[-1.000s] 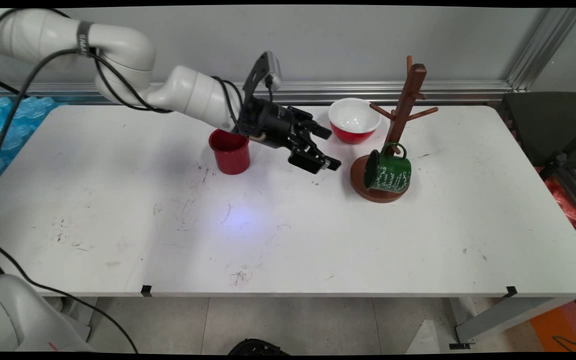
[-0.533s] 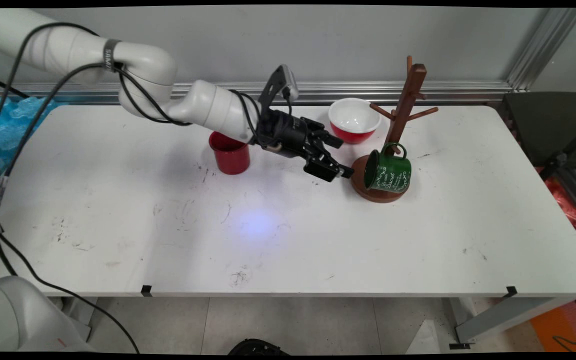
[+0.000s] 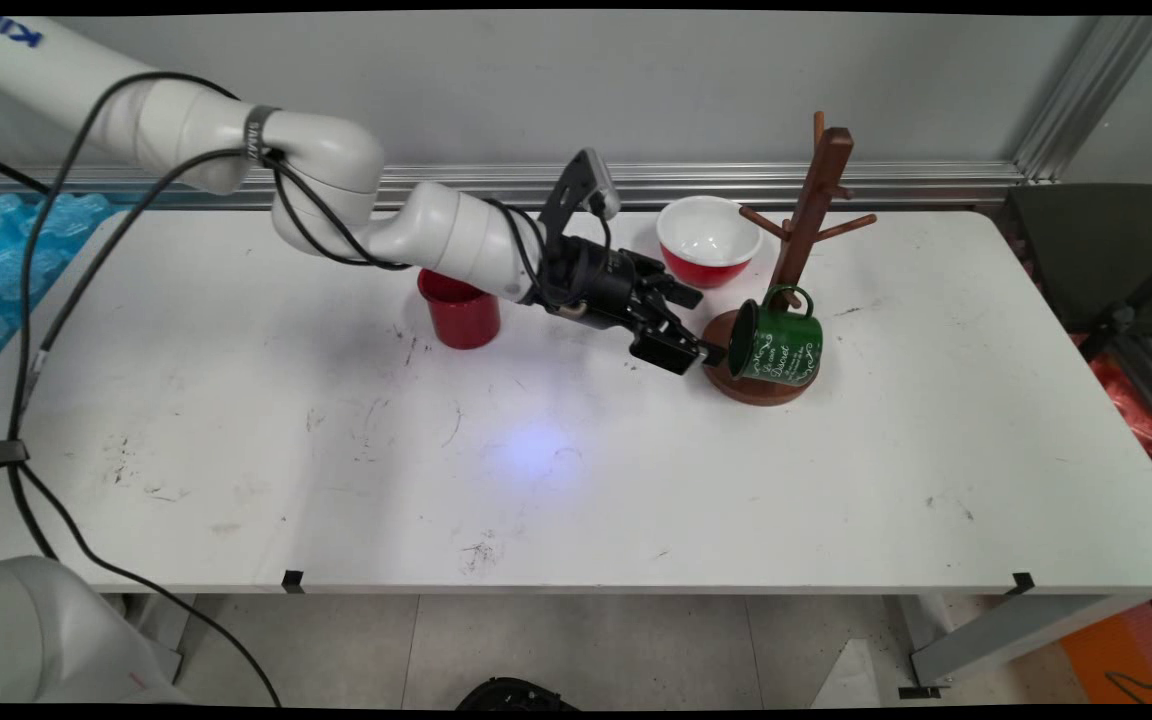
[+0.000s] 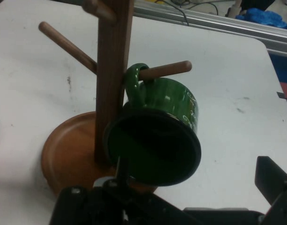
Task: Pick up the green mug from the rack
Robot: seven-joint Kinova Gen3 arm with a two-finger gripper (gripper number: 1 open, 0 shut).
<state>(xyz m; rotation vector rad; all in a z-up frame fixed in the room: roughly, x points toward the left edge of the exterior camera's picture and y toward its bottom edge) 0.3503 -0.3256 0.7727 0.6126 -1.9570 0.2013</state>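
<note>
1. I see the green mug [image 3: 776,343] hanging by its handle on a low peg of the wooden mug tree [image 3: 808,200], on the right half of the white table [image 3: 576,480].
2. The mug hangs tilted. Its long axis runs roughly level, with the open mouth facing left toward my gripper [image 3: 698,328] and the base pointing right. Its handle is uppermost, looped over the peg.
3. The mug hangs just above the tree's round base [image 3: 721,375]; I cannot tell whether it touches it.
4. My gripper reaches in low from the left with its fingers apart and nothing between them. One fingertip is right at the mug's rim.
5. In the main view I also see a red cup [image 3: 460,308] behind the wrist and a red bowl with a white inside [image 3: 708,240] beside the tree, toward the wall. Only a sliver of the bowl shows in the hand view.
6. The hand view looks straight into the mug [image 4: 155,140]: a dark interior and a dark rim. One finger [image 4: 121,169] rises at the rim's lower left edge, and the other finger [image 4: 272,180] stands well off to the right. It also shows the handle wrapped around the peg [image 4: 164,70].
</note>
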